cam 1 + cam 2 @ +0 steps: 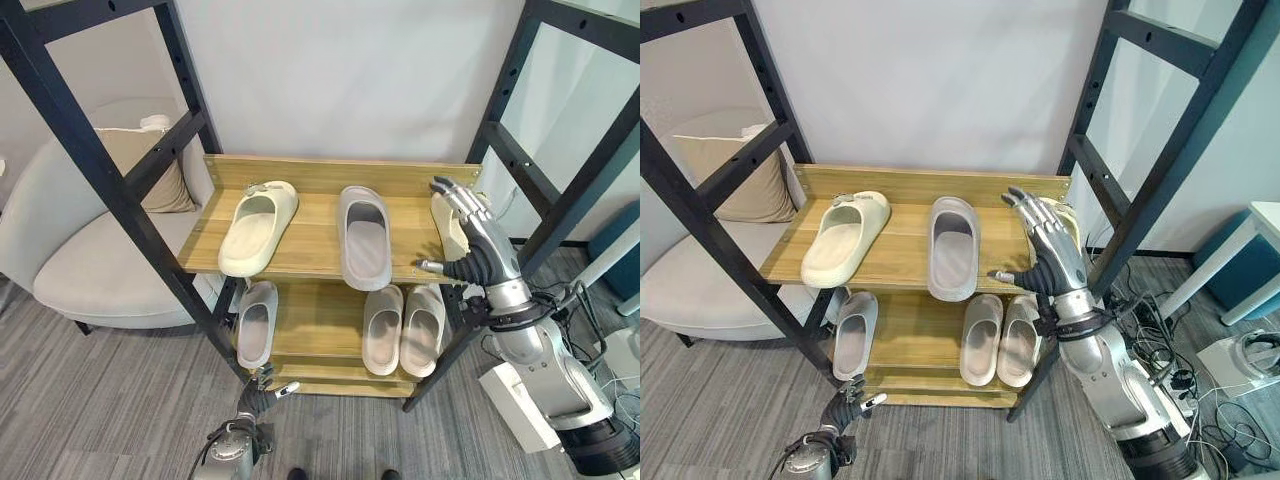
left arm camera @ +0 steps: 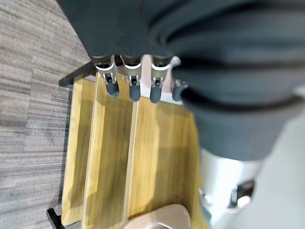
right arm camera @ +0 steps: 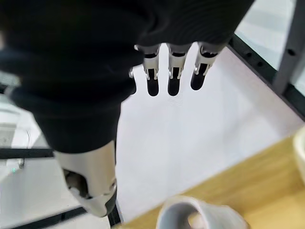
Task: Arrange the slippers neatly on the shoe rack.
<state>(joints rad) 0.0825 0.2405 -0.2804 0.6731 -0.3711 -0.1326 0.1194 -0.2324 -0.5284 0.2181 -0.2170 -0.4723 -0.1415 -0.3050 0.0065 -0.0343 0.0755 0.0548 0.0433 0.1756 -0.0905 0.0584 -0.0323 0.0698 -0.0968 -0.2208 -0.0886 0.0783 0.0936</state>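
The shoe rack (image 1: pixel 320 172) has at least 3 wooden shelves. On the upper shelf lie a cream slipper (image 1: pixel 258 227) at the left and a grey slipper (image 1: pixel 365 236) in the middle. A third, cream-coloured slipper (image 1: pixel 449 226) is at the right end, just beside the right hand (image 1: pixel 478 240), whose fingers are spread straight with the thumb held apart. On the shelf below sit 1 grey slipper (image 1: pixel 256 322) on the left and a pair of beige slippers (image 1: pixel 404 328) on the right. The left hand (image 1: pixel 258 395) hangs low before the rack, fingers relaxed and holding nothing. An armchair (image 1: pixel 90 250) stands left of the rack.
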